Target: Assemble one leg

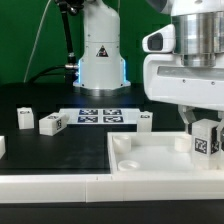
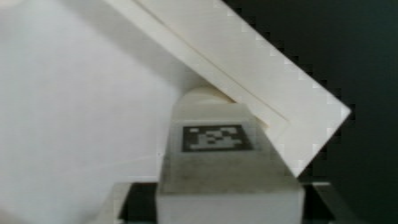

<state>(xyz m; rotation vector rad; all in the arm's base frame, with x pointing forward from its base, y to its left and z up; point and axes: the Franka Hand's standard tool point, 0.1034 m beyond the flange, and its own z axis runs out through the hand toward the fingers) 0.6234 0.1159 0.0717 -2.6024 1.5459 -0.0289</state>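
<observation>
My gripper (image 1: 207, 128) is shut on a leg (image 1: 206, 141), a small white block with a black-and-white marker tag. It holds the leg upright at the exterior view's right, over the right corner of the large white square tray-like piece (image 1: 150, 158). In the wrist view the leg (image 2: 217, 150) sits between the dark fingers, its tag facing the camera, its far end at the tray piece's raised corner (image 2: 267, 80). Three other legs (image 1: 25, 120) (image 1: 52, 123) (image 1: 146, 120) lie on the black table.
The marker board (image 1: 98, 115) lies flat in the middle of the table, in front of the arm's white base (image 1: 100, 55). A white block (image 1: 2, 146) sits at the exterior view's left edge. A white rail (image 1: 50, 185) runs along the front.
</observation>
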